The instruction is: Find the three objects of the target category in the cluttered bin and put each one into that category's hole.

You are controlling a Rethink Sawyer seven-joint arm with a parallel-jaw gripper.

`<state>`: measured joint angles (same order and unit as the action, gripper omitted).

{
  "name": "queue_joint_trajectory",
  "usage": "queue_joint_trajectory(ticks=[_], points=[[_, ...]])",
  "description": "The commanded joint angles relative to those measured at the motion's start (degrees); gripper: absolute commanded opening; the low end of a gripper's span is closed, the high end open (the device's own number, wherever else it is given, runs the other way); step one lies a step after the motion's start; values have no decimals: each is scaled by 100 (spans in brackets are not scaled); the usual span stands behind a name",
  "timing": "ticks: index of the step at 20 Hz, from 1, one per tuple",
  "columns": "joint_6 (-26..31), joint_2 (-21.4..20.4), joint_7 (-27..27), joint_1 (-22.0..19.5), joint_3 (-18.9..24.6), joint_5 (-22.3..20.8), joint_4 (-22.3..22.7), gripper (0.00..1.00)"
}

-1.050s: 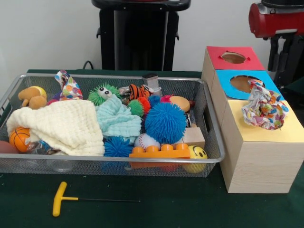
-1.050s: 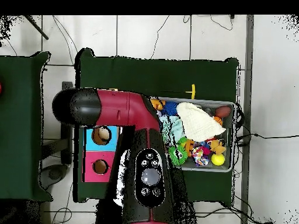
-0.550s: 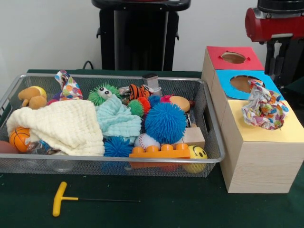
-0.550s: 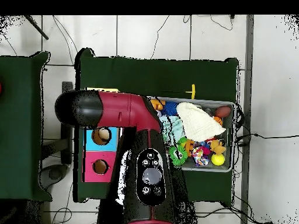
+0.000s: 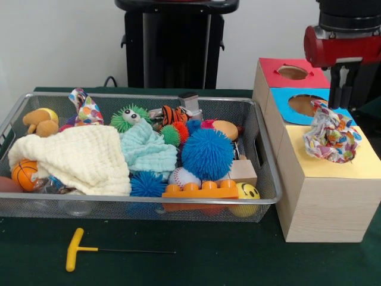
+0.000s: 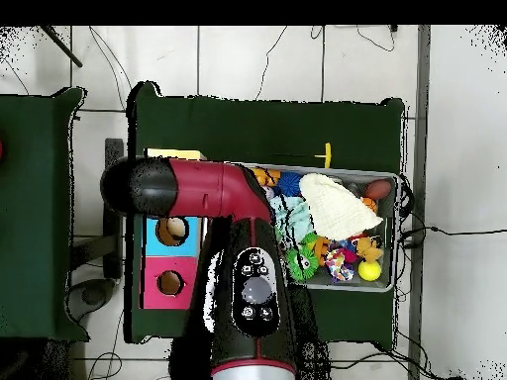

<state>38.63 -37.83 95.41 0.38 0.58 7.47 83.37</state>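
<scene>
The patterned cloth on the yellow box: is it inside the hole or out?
Out: the patterned cloth lies bunched on the yellow box.

Arm: red and black, bent at an elbow in the overhead view; one long segment running up from the bottom edge, a second reaching sideways from it. End section: red housing with black parts beneath, entering at the top right of the front view. Fingers visible; grip empty, open or closed unreadable.

Bright, even indoor light; soft shadows, sharp.
</scene>
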Motion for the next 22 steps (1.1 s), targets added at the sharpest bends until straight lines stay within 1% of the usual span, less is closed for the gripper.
queue_joint_trajectory(ticks=[1, 9, 12, 16, 22], points=[[-523, 502, 305, -278, 566, -183, 492, 0], [-570, 547, 268, -320, 617, -202, 476, 0], [-553, 581, 276, -285, 605, -218, 394, 0], [-588, 740, 285, -257, 645, -213, 228, 0], [-648, 595, 593, -103, 582, -114, 465, 0]])
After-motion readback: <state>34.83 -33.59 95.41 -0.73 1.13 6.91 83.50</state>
